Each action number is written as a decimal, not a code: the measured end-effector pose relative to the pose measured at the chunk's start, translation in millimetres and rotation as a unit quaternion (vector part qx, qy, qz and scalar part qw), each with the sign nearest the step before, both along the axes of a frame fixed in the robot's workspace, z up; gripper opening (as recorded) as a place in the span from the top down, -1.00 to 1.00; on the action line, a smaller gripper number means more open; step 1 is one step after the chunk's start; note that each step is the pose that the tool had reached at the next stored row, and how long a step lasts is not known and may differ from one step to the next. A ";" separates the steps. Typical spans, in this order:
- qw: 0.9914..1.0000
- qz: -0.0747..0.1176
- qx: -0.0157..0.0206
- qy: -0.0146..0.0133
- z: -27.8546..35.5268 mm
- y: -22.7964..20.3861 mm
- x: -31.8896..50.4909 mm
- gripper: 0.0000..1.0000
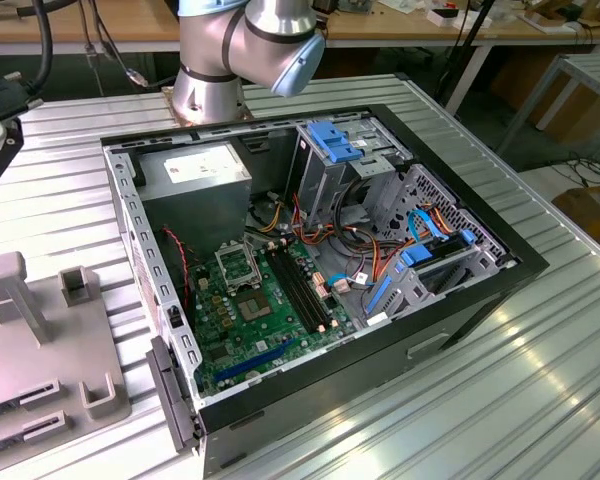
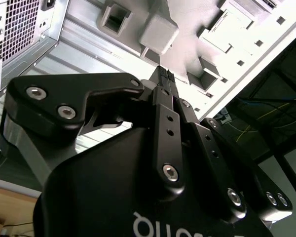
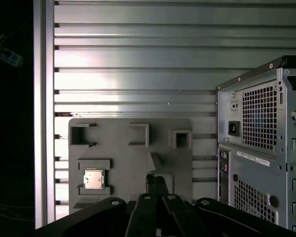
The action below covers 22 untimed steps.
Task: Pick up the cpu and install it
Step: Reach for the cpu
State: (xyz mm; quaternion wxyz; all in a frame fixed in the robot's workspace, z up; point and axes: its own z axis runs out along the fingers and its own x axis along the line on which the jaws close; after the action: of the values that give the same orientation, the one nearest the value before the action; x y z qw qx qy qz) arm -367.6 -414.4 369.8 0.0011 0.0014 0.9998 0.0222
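First wrist view — cpu in tray, apart from tool

Gripper (its base) beyond first wrist view's edge

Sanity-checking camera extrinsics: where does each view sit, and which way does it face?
Exterior view: off-arm, high, angled down into the open computer case on the slatted table; arm base beyond it.
First wrist view: on the wrist, facing down past the gripper at the grey fixture holding the cpu.
Second wrist view: on the wrist, sighting along the shut gripper toward that fixture.
Shared: fixture and case in all three; gripper in both wrist views.
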 end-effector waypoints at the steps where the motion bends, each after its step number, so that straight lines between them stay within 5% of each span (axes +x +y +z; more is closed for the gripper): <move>1: 1.000 0.000 0.000 0.000 -0.1 -0.1 -0.9 0.79; 22: 1.000 0.001 0.000 0.003 -4.8 -6.9 -23.3 0.79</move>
State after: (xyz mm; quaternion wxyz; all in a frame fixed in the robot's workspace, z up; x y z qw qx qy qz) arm -390.9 -421.2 364.9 -0.0016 0.0007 0.9998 0.0222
